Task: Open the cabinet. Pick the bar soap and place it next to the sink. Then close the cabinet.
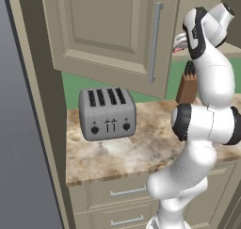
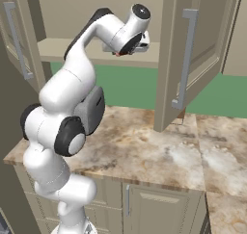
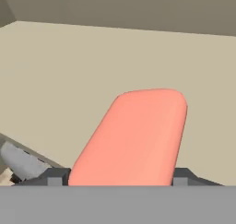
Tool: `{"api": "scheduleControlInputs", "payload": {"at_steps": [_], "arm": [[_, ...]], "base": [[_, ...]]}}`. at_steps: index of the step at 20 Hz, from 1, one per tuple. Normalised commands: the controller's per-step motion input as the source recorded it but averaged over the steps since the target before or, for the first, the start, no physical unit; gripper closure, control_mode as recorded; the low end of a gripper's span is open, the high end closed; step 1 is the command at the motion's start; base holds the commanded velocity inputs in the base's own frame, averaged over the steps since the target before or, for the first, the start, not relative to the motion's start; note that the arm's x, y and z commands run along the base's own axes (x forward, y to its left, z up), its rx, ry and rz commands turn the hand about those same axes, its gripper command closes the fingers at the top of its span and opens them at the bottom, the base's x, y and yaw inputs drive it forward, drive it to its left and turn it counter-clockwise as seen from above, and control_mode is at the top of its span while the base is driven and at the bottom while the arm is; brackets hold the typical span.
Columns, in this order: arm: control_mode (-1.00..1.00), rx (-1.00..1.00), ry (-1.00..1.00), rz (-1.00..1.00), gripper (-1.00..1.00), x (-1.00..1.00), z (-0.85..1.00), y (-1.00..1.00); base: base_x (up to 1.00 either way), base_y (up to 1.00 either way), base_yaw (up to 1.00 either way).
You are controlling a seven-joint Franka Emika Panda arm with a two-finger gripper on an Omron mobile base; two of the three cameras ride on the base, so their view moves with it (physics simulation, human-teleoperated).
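Note:
The beige wall cabinet stands open, with its left door [image 1: 108, 30] and right door [image 2: 193, 55] both swung out. My gripper [image 2: 120, 52] reaches in over the lower shelf [image 2: 62, 47]. In the hand view the pink bar soap [image 3: 133, 135] lies lengthwise between my two dark fingertips [image 3: 55, 177], and both tips press its sides. The gripper [image 3: 120, 179] is shut on it. A bit of the soap's red [image 2: 117, 54] shows under the hand. The beige shelf floor [image 3: 69, 80] spreads beyond the soap. The sink is out of view.
A silver toaster [image 1: 107, 114] and a wooden knife block [image 1: 187, 84] stand on the tan marbled counter [image 1: 132, 152] below the cabinet. Drawers [image 1: 124, 192] with short handles sit under the counter. A tall grey panel [image 1: 19, 152] closes off the left side.

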Motion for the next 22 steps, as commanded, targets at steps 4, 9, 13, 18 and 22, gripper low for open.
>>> {"api": "scheduleControlInputs", "payload": {"at_steps": [4, 9, 13, 18, 22], "arm": [[-1.00, 0.01, -0.07, 0.02, 1.00, -1.00, 0.00, -0.22], [-1.00, 0.00, -0.13, 0.07, 1.00, -1.00, 0.00, 0.00], [-1.00, 0.00, -0.14, 0.07, 1.00, -1.00, 0.00, 0.00], [-1.00, 0.00, -0.05, 0.04, 1.00, -1.00, 0.00, 0.12], [-1.00, 0.00, 0.00, 0.00, 1.00, -1.00, 0.00, 0.41]], "base": [[0.00, 0.00, 0.00], [0.00, 0.00, 0.00], [0.00, 0.00, 0.00], [0.00, 0.00, 0.00], [0.00, 0.00, 0.00]]}}
